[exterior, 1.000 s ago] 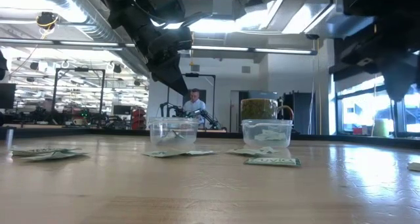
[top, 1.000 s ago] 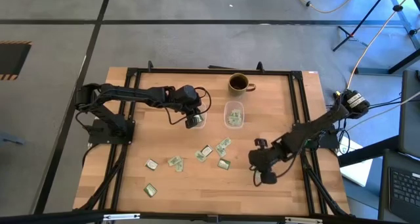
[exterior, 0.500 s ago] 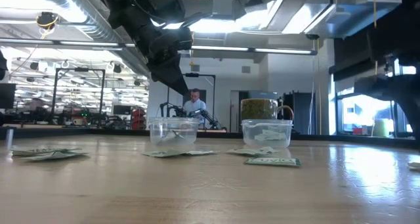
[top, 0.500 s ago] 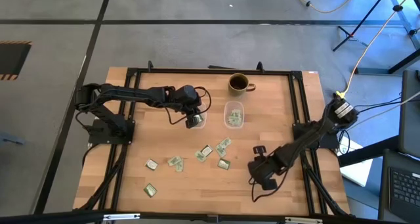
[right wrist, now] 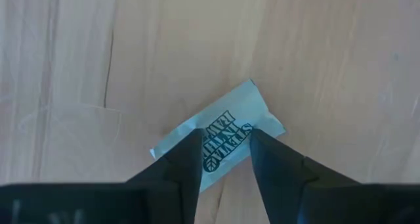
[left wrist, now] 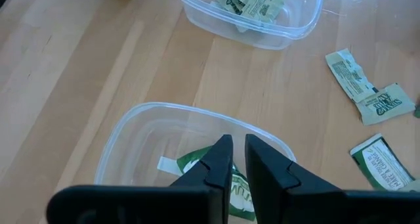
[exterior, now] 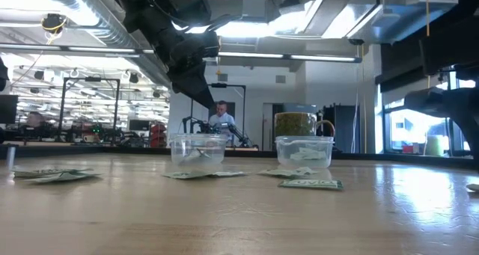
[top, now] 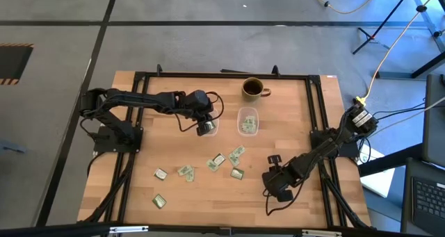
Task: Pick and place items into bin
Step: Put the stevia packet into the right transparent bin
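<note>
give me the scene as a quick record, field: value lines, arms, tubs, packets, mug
left claw: above the near clear tub, fingers close together with a narrow gap, nothing between them
near clear tub contents: one green and white packet
far clear tub: several packets inside
right claw: fingers apart, straddling a packet on the table
loose packets: scattered on the wooden table, left of the right arm
brown mug: at the table's far edge, behind the tubs
</note>
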Robot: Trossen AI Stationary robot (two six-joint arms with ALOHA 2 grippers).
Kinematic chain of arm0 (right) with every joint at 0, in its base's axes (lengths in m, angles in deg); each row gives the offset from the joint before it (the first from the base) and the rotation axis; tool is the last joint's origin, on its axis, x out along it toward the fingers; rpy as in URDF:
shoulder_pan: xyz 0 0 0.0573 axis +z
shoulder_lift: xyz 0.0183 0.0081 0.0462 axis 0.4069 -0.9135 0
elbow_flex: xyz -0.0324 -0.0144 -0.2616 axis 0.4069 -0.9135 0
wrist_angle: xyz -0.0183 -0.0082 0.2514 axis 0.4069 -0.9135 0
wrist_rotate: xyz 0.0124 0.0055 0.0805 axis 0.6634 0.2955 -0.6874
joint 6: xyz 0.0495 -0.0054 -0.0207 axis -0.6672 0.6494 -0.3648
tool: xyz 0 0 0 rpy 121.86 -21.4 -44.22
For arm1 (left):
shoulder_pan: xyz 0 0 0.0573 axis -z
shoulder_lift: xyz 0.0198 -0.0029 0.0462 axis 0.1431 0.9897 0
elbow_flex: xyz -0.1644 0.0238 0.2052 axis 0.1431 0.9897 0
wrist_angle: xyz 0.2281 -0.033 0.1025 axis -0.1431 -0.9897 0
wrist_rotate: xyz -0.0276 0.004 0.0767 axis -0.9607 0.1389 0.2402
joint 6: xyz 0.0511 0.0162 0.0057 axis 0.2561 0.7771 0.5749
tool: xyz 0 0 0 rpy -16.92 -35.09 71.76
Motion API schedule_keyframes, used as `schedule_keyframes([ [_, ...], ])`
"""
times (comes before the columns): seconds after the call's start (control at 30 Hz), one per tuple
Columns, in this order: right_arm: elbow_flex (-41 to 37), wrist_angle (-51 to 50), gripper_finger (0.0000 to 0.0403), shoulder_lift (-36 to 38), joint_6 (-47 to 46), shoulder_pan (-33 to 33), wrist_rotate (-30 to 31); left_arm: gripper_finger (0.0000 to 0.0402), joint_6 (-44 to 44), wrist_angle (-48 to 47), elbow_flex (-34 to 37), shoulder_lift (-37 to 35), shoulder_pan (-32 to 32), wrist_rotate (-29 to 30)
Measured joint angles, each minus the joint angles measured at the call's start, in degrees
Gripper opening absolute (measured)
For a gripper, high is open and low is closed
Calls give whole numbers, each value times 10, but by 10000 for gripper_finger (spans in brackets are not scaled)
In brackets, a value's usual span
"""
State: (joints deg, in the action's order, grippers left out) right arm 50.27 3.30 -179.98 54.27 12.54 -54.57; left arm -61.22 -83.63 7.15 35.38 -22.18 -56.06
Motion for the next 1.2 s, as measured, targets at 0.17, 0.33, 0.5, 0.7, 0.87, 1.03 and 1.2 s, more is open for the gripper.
schedule_keyframes([
  [0.17,0,0,105,0,1,0,1,39,0,0,0,0,0,0],
  [0.33,-1,-1,79,-1,1,0,1,35,0,0,0,0,0,0],
  [0.5,4,-3,72,12,13,-1,2,39,0,0,0,0,0,-1],
  [0.7,33,-16,73,43,63,-11,40,38,0,-1,0,-2,0,-4],
  [0.87,64,-57,73,66,116,-40,104,36,3,-3,0,-2,0,-5],
  [1.03,91,-76,73,83,213,-89,210,40,20,-22,0,-2,0,-30],
  [1.2,101,-64,74,86,321,-157,250,38,24,-23,0,-2,10,-65],
])
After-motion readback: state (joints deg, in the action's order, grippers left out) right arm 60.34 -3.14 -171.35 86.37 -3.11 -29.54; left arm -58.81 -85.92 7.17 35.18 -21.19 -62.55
